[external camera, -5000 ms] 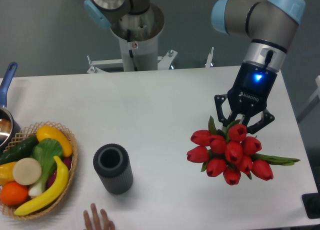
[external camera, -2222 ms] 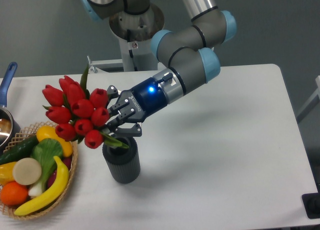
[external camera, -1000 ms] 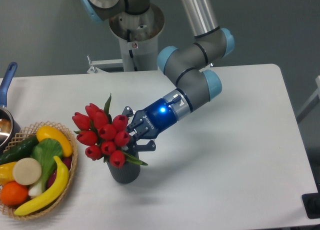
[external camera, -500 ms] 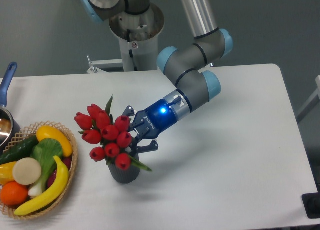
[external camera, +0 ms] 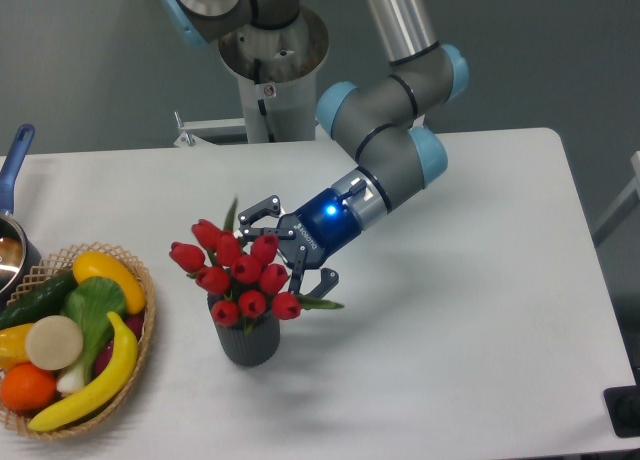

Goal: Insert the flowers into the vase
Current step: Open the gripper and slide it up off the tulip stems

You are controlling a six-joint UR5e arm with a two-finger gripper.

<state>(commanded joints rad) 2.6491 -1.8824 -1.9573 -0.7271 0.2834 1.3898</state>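
Though potted, flowers (external camera: 235, 276) beside claw (external camera: 288, 250)

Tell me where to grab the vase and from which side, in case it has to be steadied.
Grip the vase around its lower ribbed wall, coming in level from the front or the near right. It is an upright cylinder, so opposite sides suit two fingers. The flowers cover its mouth, which likely rules out a top approach, and the gripper crowds the upper right.
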